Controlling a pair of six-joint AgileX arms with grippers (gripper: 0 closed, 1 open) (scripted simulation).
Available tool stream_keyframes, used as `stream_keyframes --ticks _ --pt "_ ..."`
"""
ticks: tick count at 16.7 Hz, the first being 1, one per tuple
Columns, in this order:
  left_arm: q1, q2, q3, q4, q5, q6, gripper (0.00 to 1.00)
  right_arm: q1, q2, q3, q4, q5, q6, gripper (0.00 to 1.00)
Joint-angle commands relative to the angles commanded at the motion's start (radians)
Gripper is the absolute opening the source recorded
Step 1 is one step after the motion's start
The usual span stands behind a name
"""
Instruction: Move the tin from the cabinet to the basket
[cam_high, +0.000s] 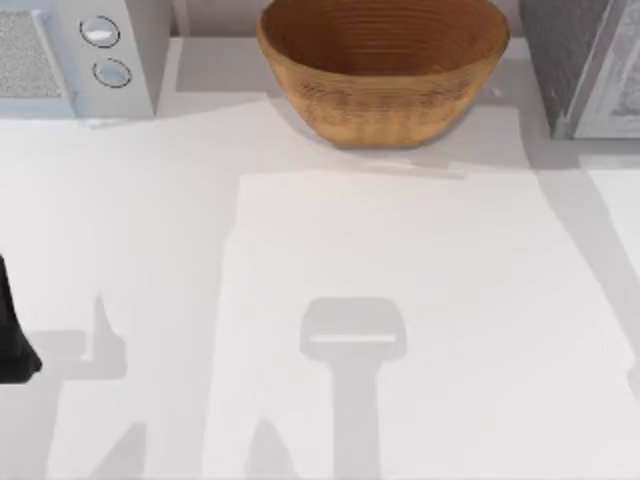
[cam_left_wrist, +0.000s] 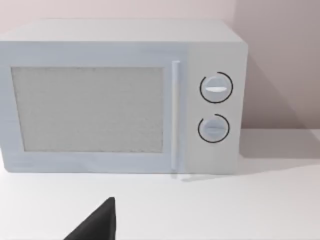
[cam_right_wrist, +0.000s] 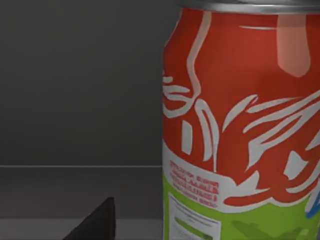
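The tin (cam_right_wrist: 240, 125) stands upright inside the cabinet (cam_high: 580, 60), on its dark floor with the dark back wall behind it, and looms very close in the right wrist view. The right end effector (cam_right_wrist: 97, 222) shows there just as one dark fingertip beside the tin, so I cannot tell whether its fingers are wide, narrow or closed on anything. In the top view the cabinet sits at the upper right of the frame, its pale door seen along the right edge.

The main risk, as I judge it, is the tight space. With the camera this near the tin, a finger nudging the can's side instead of straddling it could tip it over or push it deeper into the cabinet. Pulling out carelessly could also knock the tin or the arm against the cabinet wall or door. A shallow grip on the smooth round metal could let it slip on the way across.

The basket (cam_high: 385, 95) sits at the upper middle of the top view, on the white worktop (cam_high: 400, 300), and its ribbed inside and outer front wall show; nothing lies in it. A tall, narrow can dropped from high up could topple against the sloping wall.

The left end effector (cam_left_wrist: 97, 222) hangs at the left edge of the worktop, facing the microwave (cam_left_wrist: 120, 100); its finger spacing cannot be told either.
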Motion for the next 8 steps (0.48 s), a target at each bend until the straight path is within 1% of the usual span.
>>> stream_keyframes --ticks 8 --pt "0.0 0.0 0.0 0.0 0.0 0.0 1.0 -0.035 0.204 0.21 -0.004 -0.033 0.0 1.0"
